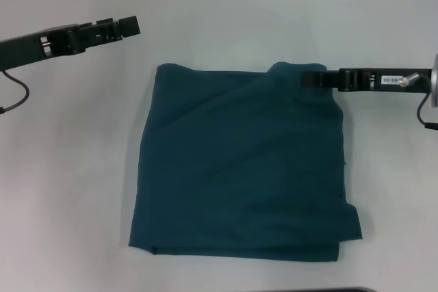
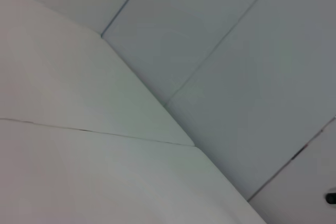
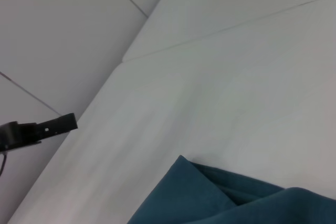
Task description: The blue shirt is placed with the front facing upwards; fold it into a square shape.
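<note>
A white table (image 1: 226, 18) is filling the scene under even light. Beyond its far edge, a pale grey tiled floor (image 2: 247, 77) with thin dark seams is showing.

Shirt (image 1: 239, 169): soft matt teal cloth, gently creased, folded in layers. Table (image 1: 82, 169): smooth matt white surface with fine seams between its panels. Left gripper (image 1: 130, 27) and right gripper (image 1: 309, 78): matt black hard casing; bright metal fitting on the right arm.
</note>
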You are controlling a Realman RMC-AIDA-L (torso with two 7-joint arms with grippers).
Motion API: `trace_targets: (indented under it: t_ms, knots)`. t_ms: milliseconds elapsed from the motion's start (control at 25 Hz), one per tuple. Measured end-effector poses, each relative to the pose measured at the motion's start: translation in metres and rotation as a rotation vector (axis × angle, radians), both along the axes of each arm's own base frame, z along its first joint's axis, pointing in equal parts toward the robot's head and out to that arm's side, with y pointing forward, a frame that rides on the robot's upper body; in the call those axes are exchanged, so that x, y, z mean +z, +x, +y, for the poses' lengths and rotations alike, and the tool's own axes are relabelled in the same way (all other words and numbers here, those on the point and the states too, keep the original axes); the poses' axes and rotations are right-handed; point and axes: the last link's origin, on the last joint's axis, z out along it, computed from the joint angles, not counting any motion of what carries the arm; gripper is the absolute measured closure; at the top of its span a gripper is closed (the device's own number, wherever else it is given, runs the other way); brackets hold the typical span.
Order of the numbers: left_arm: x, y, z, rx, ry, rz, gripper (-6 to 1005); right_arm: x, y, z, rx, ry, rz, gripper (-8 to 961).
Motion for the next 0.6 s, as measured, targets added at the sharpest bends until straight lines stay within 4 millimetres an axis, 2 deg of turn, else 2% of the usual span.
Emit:
trace_targets:
  t_ms: [400,600]
  knots:
    - [-0.001,-0.006,0.014,0.036,0.020,0.094,48,0.023,0.003,-0.002,-0.012,0.030,0.069,831]
    - [-0.006,-0.008,0.022,0.034,-0.027,0.204,49,0.034,-0.001,-0.004,0.016,0.011,0.103,587]
